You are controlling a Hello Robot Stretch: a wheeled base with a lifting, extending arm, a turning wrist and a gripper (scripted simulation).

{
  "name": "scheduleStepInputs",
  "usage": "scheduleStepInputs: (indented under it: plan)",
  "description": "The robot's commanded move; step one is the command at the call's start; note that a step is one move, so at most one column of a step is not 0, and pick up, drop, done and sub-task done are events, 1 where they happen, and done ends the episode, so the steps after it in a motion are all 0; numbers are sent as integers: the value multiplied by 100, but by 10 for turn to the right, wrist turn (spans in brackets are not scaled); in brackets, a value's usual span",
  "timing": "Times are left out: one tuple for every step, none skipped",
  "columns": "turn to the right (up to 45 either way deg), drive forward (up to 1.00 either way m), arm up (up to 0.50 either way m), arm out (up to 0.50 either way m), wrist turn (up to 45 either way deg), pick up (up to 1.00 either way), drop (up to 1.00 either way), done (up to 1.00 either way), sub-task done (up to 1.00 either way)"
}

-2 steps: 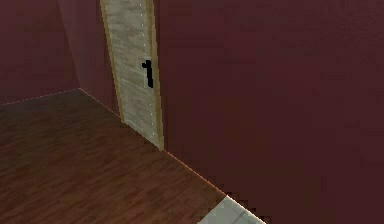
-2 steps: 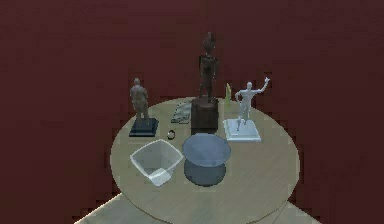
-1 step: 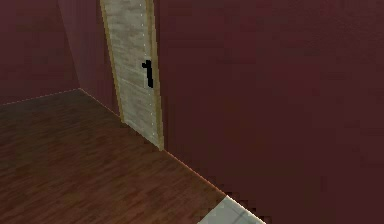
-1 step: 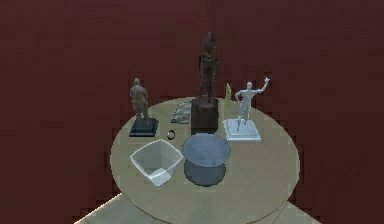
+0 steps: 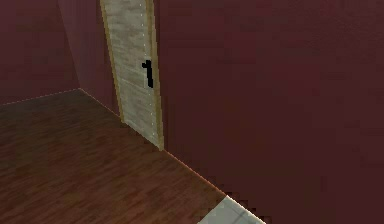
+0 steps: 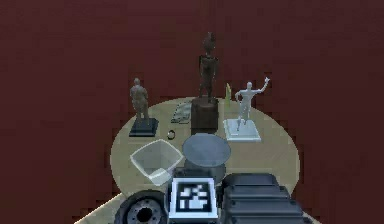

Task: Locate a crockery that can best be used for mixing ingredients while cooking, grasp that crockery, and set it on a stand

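The gripper [image 6: 143,210] is a dark body at the arm side view's bottom edge, right of the white marker square [image 6: 193,197]. I cannot tell whether its fingers are apart or together, nor whether it holds anything. Just beyond it, on the round table [image 6: 285,150], sits a pale, see-through bowl [image 6: 157,160], with a grey round vessel [image 6: 206,152] just beside it and three statues [image 6: 207,75] behind. The bowl looks light, stiff, smooth and breakable. I judge its thin rim the place to take hold, gently. I can read no writing on it. In the forward view, a pale door [image 5: 135,70] stands in a dark red wall [image 5: 280,90] above a wooden floor [image 5: 80,160], with no legible labels.
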Motion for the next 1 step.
scheduleStepInputs:
  plan:
    - [0,0,0,26,0,0,0,0,0]
